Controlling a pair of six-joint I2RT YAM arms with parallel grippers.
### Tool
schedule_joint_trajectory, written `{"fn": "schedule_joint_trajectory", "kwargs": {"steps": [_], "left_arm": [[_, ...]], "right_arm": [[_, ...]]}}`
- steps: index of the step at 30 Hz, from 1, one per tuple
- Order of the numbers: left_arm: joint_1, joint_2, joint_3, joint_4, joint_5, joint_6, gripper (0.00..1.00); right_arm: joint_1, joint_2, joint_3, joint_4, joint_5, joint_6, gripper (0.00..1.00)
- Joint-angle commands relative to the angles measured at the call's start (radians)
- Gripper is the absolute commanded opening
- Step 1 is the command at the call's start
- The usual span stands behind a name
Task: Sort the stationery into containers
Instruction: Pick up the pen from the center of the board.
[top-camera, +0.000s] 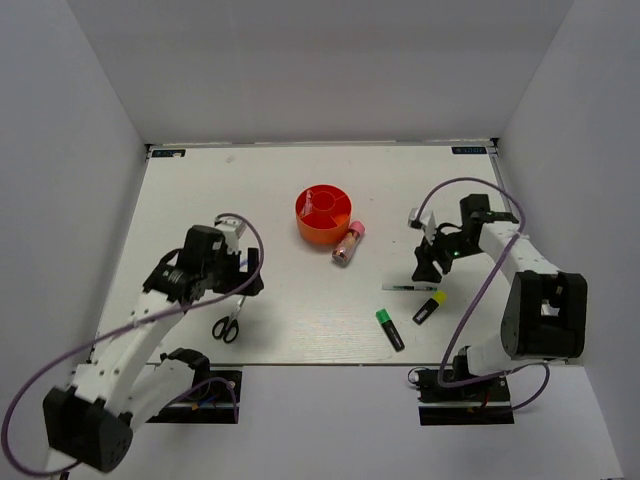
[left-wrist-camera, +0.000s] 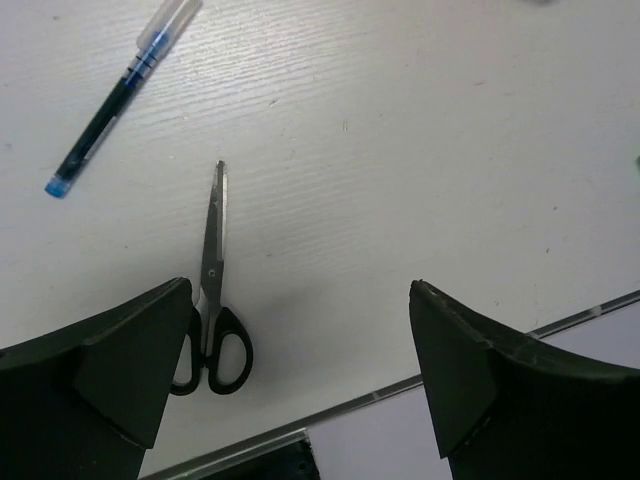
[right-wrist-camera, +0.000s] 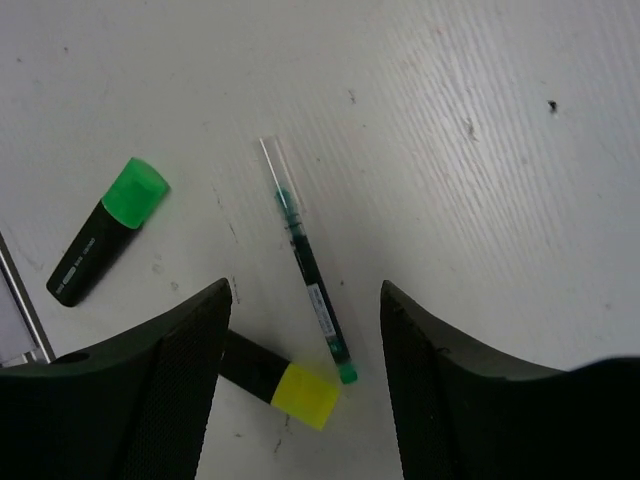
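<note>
The round orange tub (top-camera: 323, 216) stands mid-table with a pale pink item inside; the erasers are not clearly seen. A pink-capped clear tube (top-camera: 348, 243) lies just right of it. Black-handled scissors (top-camera: 228, 325) (left-wrist-camera: 212, 310) lie near the front edge, and a blue-tipped pen (left-wrist-camera: 115, 100) lies beyond them. My left gripper (top-camera: 238, 266) (left-wrist-camera: 300, 370) is open and empty above the table beside the scissors. My right gripper (top-camera: 428, 266) (right-wrist-camera: 305, 385) is open and empty over a thin green-ink pen (top-camera: 408, 287) (right-wrist-camera: 308, 275). The yellow highlighter (top-camera: 428, 308) (right-wrist-camera: 290, 390) and green highlighter (top-camera: 390, 328) (right-wrist-camera: 105, 230) lie close by.
The white table (top-camera: 300, 300) is walled at the back and on both sides. Its front edge with a metal strip (left-wrist-camera: 400, 385) runs just below the scissors and the highlighters. Purple cables loop over both arms.
</note>
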Motion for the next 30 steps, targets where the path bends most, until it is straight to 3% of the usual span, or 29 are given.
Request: {"fn": "schedule_joint_trajectory", "kwargs": {"steps": [1, 6, 9, 14, 30], "left_arm": [[-0.002, -0.118, -0.052, 0.050, -0.021, 0.055, 1.00], [-0.007, -0.181, -0.062, 0.047, -0.108, 0.046, 1.00], [-0.007, -0.175, -0.057, 0.041, -0.114, 0.046, 1.00], [-0.007, -0.181, -0.052, 0.033, -0.115, 0.049, 1.00], [-0.007, -0.185, -0.051, 0.032, -0.112, 0.055, 1.00]], "right_arm": [[0.089, -0.026, -0.056, 0.067, 0.036, -0.108, 0.64], [0.178, -0.009, -0.076, 0.152, 0.128, -0.094, 0.58], [0.207, 0.034, -0.079, 0.138, 0.147, -0.168, 0.52], [0.226, 0.042, -0.120, 0.291, 0.220, -0.145, 0.52], [0.310, 0.115, -0.153, 0.291, 0.338, -0.163, 0.54]]}}
